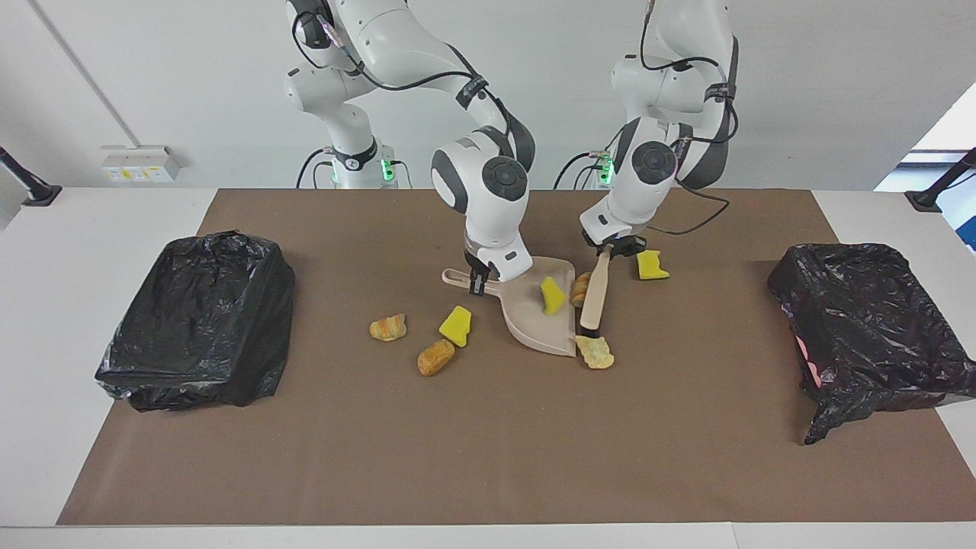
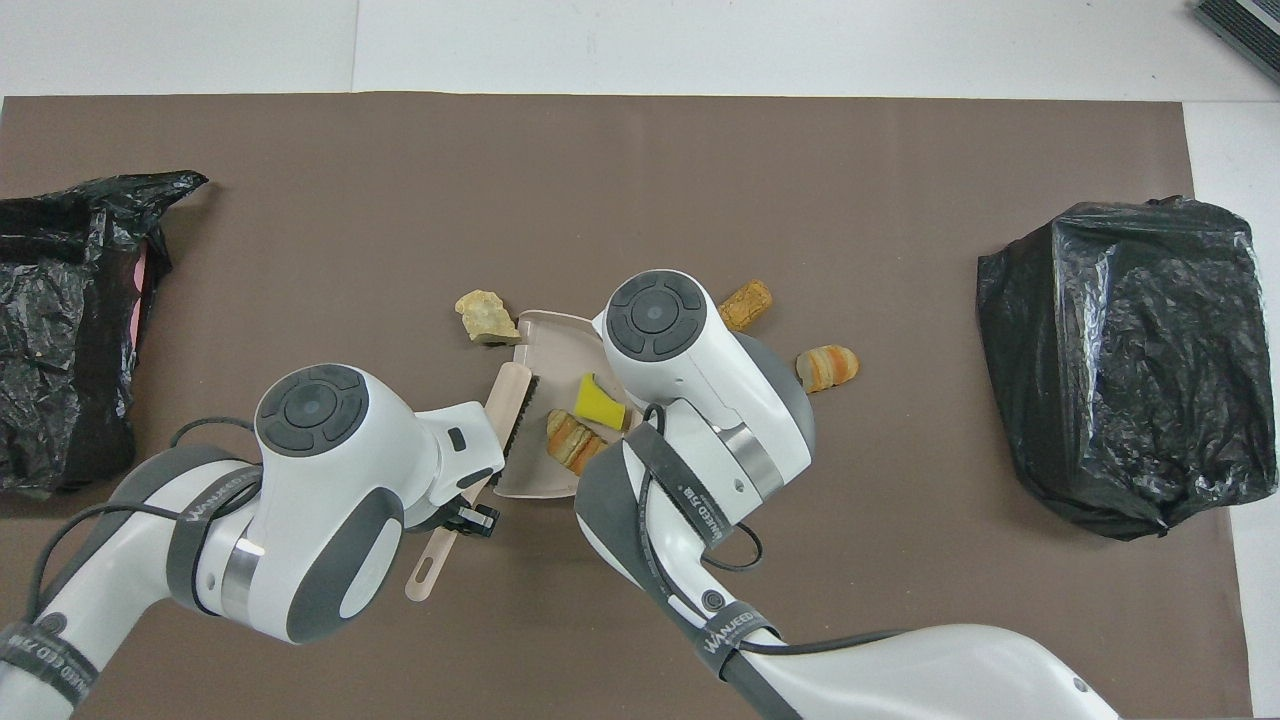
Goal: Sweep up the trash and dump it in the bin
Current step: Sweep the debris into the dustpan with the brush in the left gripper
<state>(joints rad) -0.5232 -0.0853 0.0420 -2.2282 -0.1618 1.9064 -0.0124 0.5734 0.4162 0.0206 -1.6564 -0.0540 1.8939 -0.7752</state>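
Overhead: yellow chunk [image 2: 597,400] (in plain view)

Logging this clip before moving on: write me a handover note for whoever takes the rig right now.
Left claw shut on the brush; right claw shut on the dustpan handle.
In the pan: yellow chunk, striped bread piece.
On the mat: pale lump at the pan's lip, second yellow chunk by the brush's handle, and striped roll, yellow wedge, tan lump toward the right arm's end.
Left: sweep those five in, dump into a bagged bin.
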